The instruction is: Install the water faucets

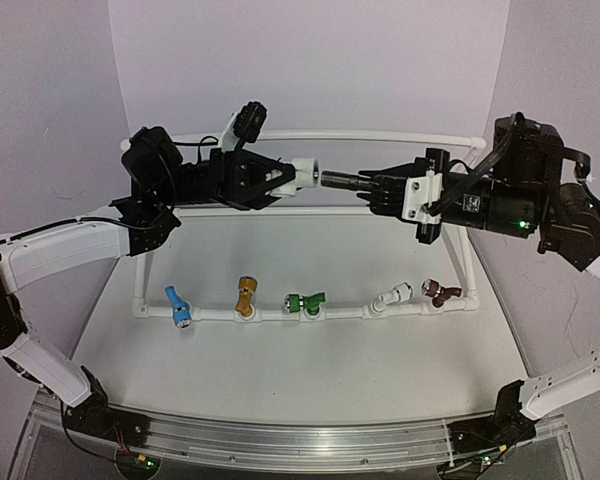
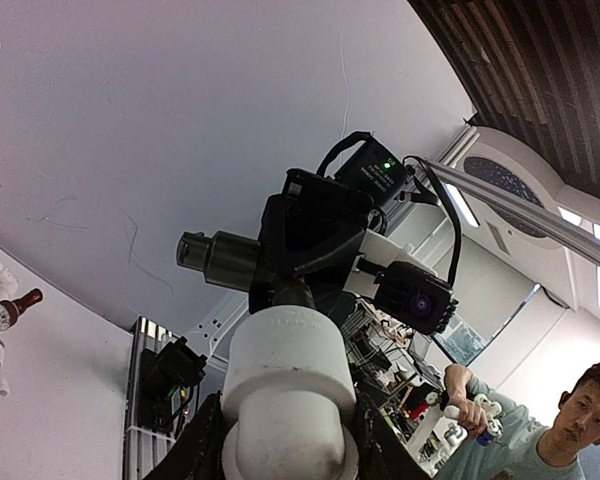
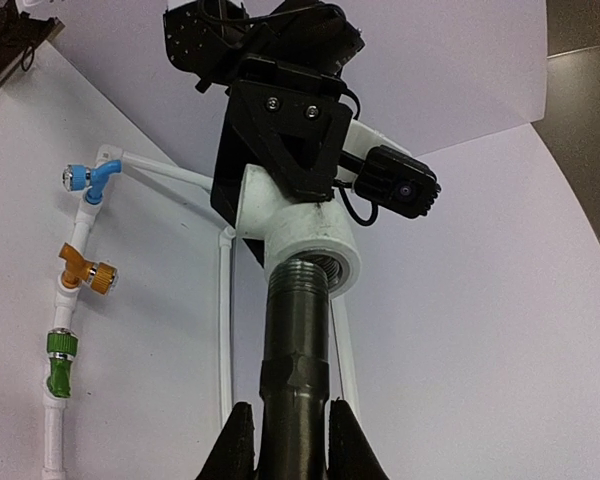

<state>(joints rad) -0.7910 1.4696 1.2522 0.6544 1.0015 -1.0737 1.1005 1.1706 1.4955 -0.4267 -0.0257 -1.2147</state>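
My left gripper point(image 1: 280, 178) is shut on a white plastic fitting point(image 1: 302, 172), held above the table with its threaded mouth facing right. The right gripper point(image 1: 375, 188) is shut on the dark grey metal faucet point(image 1: 345, 181), pointing left. In the right wrist view the faucet point(image 3: 298, 340) has its threaded end right at the fitting's mouth point(image 3: 310, 245), roughly in line. In the left wrist view the fitting point(image 2: 290, 370) fills the space between the fingers, with the faucet point(image 2: 220, 258) beyond. The blue point(image 1: 177, 305), gold point(image 1: 245, 295), green point(image 1: 305, 303), white point(image 1: 391, 297) and maroon point(image 1: 442, 293) faucets sit on the front pipe.
A white pipe frame point(image 1: 350, 313) lies on the table below both grippers, its back bar point(image 1: 380, 135) behind them. White walls close in the back and sides. An aluminium rail point(image 1: 300, 440) runs along the near edge. A person point(image 2: 570, 430) shows in the left wrist view.
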